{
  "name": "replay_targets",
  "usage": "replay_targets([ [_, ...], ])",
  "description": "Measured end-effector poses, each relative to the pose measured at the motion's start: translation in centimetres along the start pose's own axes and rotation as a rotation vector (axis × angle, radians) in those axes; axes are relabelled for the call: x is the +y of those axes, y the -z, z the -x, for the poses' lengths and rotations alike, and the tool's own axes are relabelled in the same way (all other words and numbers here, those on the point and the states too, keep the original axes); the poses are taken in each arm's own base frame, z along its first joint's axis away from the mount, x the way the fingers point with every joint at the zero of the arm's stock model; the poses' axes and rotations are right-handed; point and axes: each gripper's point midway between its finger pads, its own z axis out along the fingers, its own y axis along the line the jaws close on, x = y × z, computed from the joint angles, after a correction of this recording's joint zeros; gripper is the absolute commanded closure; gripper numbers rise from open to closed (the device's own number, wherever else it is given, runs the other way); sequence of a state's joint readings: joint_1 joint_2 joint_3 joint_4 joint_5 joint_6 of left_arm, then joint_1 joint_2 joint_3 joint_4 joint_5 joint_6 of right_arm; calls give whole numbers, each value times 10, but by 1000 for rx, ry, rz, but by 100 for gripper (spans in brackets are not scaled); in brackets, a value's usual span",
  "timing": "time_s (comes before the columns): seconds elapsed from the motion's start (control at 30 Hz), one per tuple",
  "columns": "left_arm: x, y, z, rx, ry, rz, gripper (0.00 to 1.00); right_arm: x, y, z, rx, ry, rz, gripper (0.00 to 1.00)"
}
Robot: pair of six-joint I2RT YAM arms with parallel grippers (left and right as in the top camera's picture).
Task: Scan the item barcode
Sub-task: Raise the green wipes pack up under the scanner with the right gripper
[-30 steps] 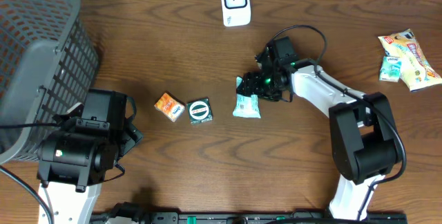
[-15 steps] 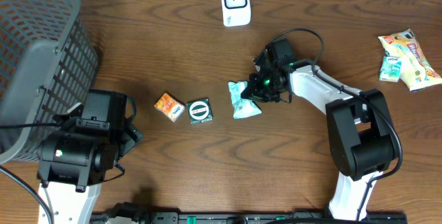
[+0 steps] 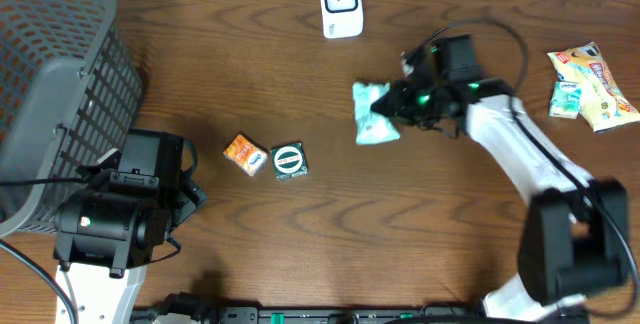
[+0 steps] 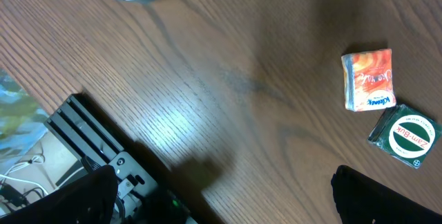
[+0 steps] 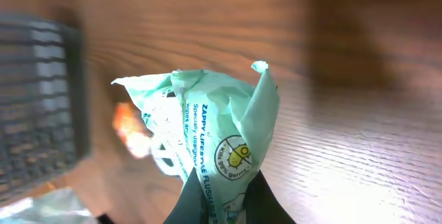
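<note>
My right gripper (image 5: 222,198) is shut on a crumpled mint-green wipes packet (image 5: 210,131), which stands up from between the jaws, clear of the wood. Overhead, the packet (image 3: 373,114) hangs at the tip of the right gripper (image 3: 398,110), right of the table's middle and below-right of the white barcode scanner (image 3: 340,4) at the back edge. No barcode shows on the packet's visible face. My left gripper (image 4: 228,207) stands wide open with nothing between its fingers, near the front left over the table edge.
A small orange packet (image 3: 244,153) and a green Zam-Buk box (image 3: 289,160) lie left of centre. A grey mesh basket (image 3: 50,84) fills the far left. Snack packets (image 3: 595,84) lie at the far right.
The right gripper has shut on the green packet, lifted it off the table and carried it right and toward the back. The left arm has not moved.
</note>
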State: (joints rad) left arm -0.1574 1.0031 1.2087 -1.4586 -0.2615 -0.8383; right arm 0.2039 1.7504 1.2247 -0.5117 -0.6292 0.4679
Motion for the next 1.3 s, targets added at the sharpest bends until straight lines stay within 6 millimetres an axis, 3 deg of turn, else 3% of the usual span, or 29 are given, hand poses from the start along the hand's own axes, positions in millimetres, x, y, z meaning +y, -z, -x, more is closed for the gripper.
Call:
replay_targets([
  [0.17, 0, 0, 0, 0, 0, 0, 3, 30, 33, 13, -89, 38, 69, 99],
  [0.43, 0, 0, 0, 0, 0, 0, 2, 67, 54, 26, -160, 89, 195, 99],
  [1.3, 0, 0, 0, 0, 0, 0, 3, 103, 67, 37, -188, 106, 359, 99],
])
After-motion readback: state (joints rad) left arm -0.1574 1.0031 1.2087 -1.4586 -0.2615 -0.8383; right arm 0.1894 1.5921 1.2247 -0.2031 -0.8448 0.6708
